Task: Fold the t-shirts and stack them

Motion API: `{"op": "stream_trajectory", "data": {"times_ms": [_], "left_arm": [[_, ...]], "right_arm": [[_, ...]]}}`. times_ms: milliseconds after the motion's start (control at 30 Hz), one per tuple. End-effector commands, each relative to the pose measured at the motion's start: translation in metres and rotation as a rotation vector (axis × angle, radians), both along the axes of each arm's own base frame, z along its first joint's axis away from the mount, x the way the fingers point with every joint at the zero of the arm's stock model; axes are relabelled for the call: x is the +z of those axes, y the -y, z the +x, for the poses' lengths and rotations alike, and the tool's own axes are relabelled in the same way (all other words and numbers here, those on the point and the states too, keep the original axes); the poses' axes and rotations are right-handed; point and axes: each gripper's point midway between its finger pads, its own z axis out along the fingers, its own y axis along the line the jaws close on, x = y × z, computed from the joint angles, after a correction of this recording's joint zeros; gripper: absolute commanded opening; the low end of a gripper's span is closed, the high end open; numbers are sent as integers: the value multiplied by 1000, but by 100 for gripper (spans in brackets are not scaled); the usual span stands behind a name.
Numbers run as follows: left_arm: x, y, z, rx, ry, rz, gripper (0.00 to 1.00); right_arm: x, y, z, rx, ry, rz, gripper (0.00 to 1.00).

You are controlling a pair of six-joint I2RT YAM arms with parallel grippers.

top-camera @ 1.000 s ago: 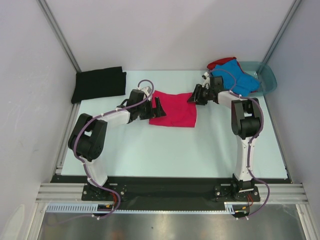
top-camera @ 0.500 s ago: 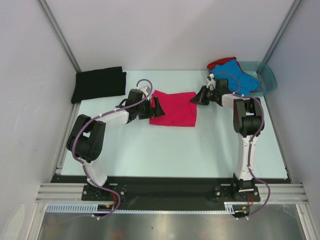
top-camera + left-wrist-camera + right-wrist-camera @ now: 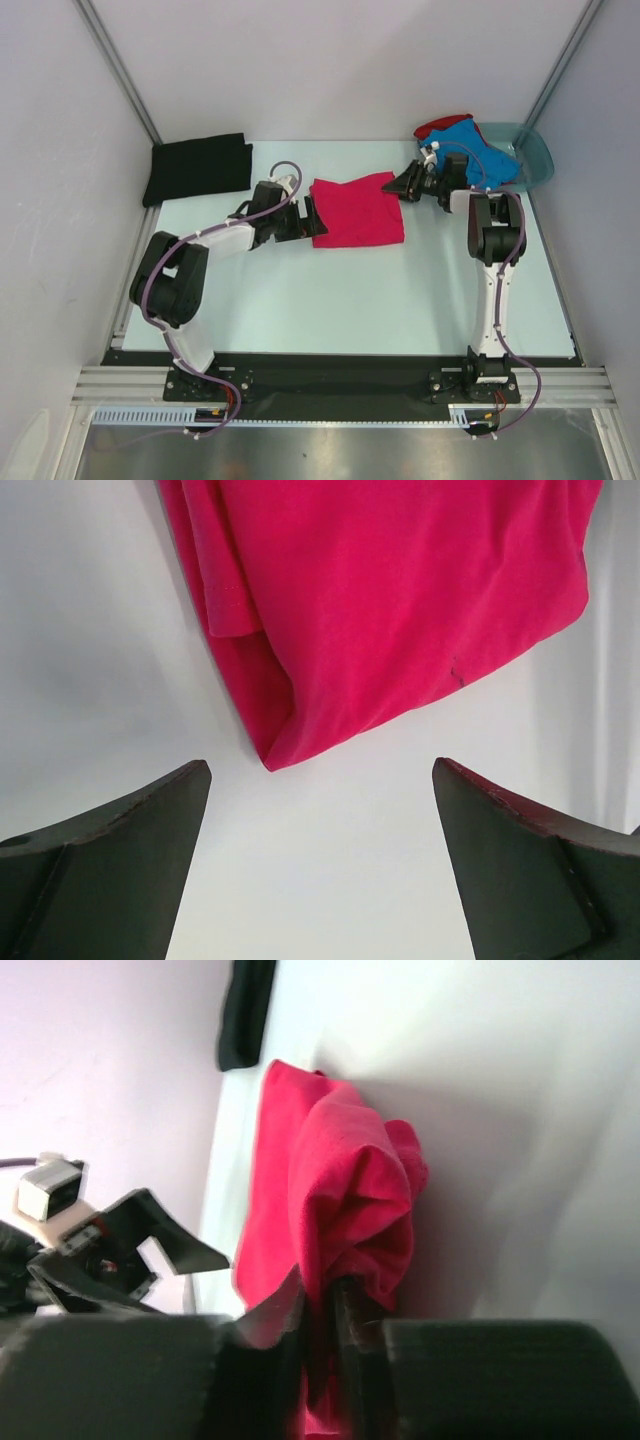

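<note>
2 grippers at the magenta-pink t-shirt [image 3: 358, 210], only 1 has cloth. Right gripper [image 3: 408, 185]: fingers [image 3: 270, 1325] pressed together on a bunched corner, with a pink fold caught between them and the rest humped up just ahead of the tips. Left gripper [image 3: 308, 221]: spread wide, holding nothing. The shirt's folded corner lies flat on the table [image 3: 330, 880] just ahead of its tips, roughly centred, not touching.

Step in hand, my read: folding/squaring the pink shirt. To do it well:
- get the left under that corner and closed on all layers before the right pulls, since a 1-sided pull likely just drags or skews the cloth
- keep the right's lift low so the hump lays out flat, not rolled
- move both ends together, edges parallel
- then carry it to the folded black t-shirt [image 3: 198, 168], well off past the left gripper's outer side. That's presumably the stack spot.

Pose: right arm's lower links are upright, forearm angled inward, gripper low at the table and pointing toward the left one. Left arm lies stretched low, tips aimed at the shirt's edge. Blue t-shirt [image 3: 470, 150] and red t-shirt [image 3: 440, 125] are heaped just behind the right wrist, spilling over the teal basin [image 3: 537, 158].
</note>
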Motion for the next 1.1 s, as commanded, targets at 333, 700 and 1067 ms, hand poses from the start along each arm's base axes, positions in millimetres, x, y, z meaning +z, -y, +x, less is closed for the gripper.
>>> {"op": "stream_trajectory", "data": {"times_ms": [333,700,1067], "left_arm": [[30,-5,9,10,102,-22,100],[74,-4,20,22,256,-63,100],[144,97,96,-297,345,-504,98]], "right_arm": [[44,10,3,-48,161,-246,100],[87,14,-17,-277,315,-793,100],[44,-23,-50,-156,143,-478,100]]}}
